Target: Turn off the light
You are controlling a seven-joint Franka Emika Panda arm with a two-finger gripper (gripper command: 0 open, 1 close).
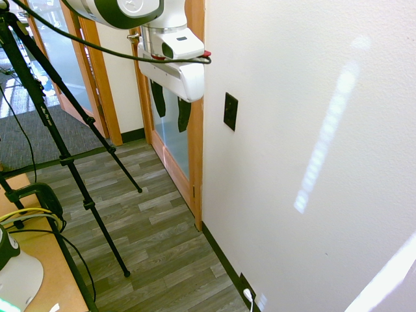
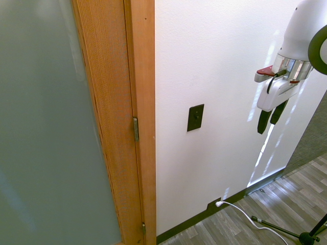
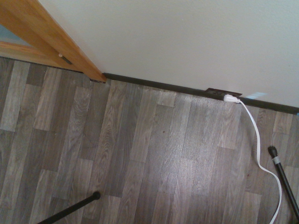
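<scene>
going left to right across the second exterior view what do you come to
Frosted glass panel → wooden door frame → black switch plate on the wall → white plug low in the outlet → open gripper

A pale, finely textured wall (image 1: 279, 169) is edged along its foot by a dark baseboard (image 1: 222, 255). Into the baseboard a dark outlet plate (image 2: 214, 204) is set, and a white plug (image 2: 219, 203) is seated there, its white cord (image 2: 248, 217) trailed over the floor (image 1: 146, 240), which is laid in grey-brown wood-look planks. Beside the wall a door (image 2: 41, 122) of frosted glass is framed in orange-brown wood (image 2: 145, 122), with metal hinges (image 2: 136, 128) fitted. Farther back, another glazed door (image 1: 64, 49) and dark carpet (image 1: 62, 136) are seen. Slanting streaks of light (image 1: 328, 123) are cast across the wall. A light wood table (image 1: 62, 276) is partly shown.
</scene>
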